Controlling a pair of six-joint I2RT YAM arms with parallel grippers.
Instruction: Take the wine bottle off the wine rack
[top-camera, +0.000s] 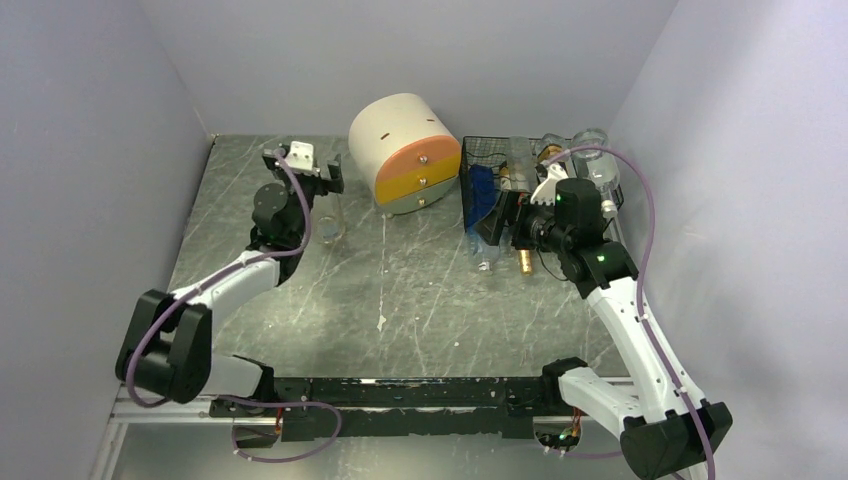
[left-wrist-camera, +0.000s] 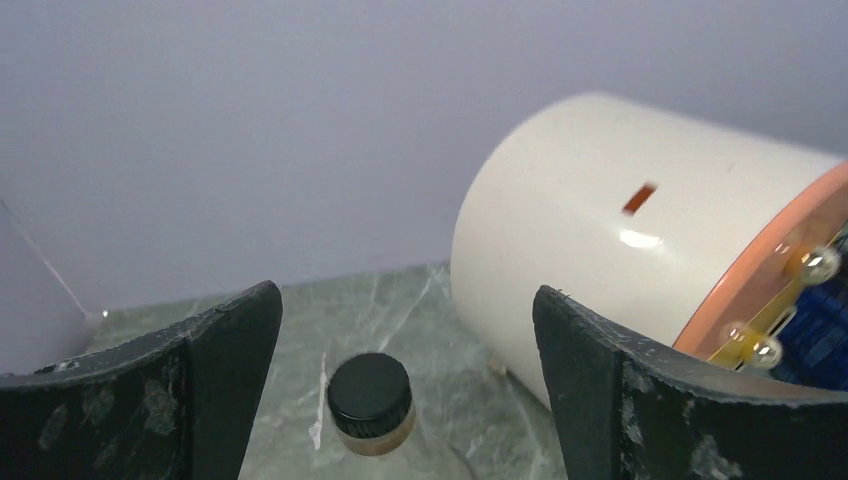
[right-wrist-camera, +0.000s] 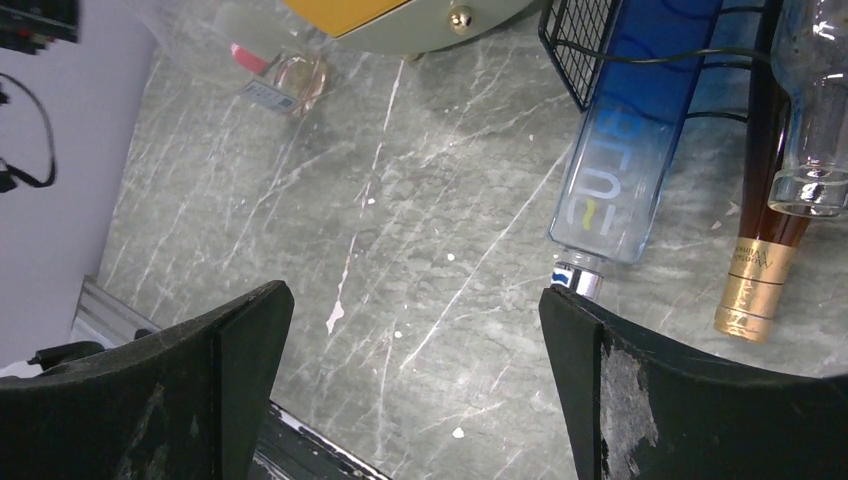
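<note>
Shift the right tool (right-wrist-camera: 410, 300), spread wide and empty just in front of the rack (right-wrist-camera: 575, 45), sideways onto the wine bottle (right-wrist-camera: 762, 200), lying in the rack with its gold neck poking out of the front between the blue bottle (right-wrist-camera: 620, 150) and the clear bottle (right-wrist-camera: 815, 100). Close squarely on that neck, clear of both neighbours, then draw straight out from the rack to avoid snagging the wire. Leave the left tool (left-wrist-camera: 405, 300), likewise spread and empty, well left of the rack
</note>
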